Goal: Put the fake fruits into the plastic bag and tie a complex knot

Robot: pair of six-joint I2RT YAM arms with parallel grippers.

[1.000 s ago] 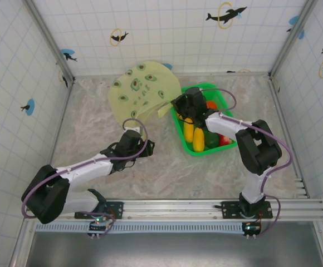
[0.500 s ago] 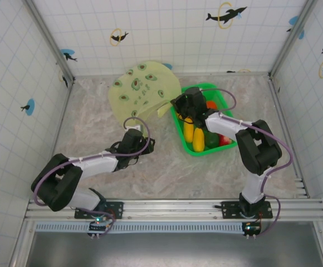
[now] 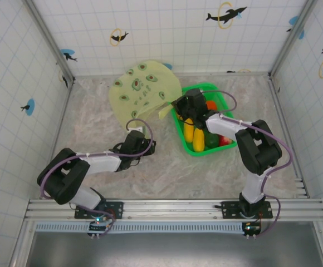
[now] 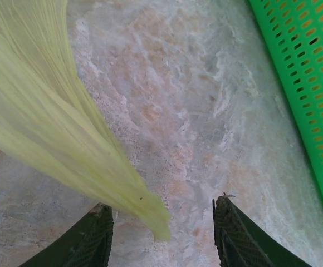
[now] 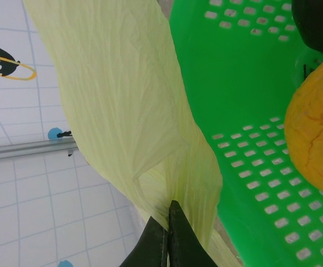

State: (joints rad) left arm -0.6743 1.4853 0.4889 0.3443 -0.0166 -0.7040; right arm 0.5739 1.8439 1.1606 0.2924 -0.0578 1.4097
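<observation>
The plastic bag (image 3: 143,88), pale yellow-green with avocado prints, lies spread at the back of the table. My right gripper (image 3: 178,105) is shut on a fold of the bag's film (image 5: 150,128) beside the basket's rim; in its wrist view the closed fingertips (image 5: 169,222) pinch the film. The fake fruits sit in the green basket: two yellow ones (image 3: 194,135), an orange one (image 3: 211,104), a red one (image 3: 224,140). My left gripper (image 3: 146,146) is open low over the table. A blurred bag handle strip (image 4: 94,150) ends between its fingers (image 4: 92,239), close to the left one.
The bright green perforated basket (image 3: 179,123) stands right of centre; its wall (image 4: 301,83) runs along the right of the left wrist view. A large orange-yellow fruit (image 5: 317,144) lies in the basket near my right gripper. Tiled walls enclose the marbled table (image 3: 94,128).
My left arm has swung its elbow rightward and the left gripper has edged slightly right, its jaws narrowing. The right gripper has stayed shut on the bag.
</observation>
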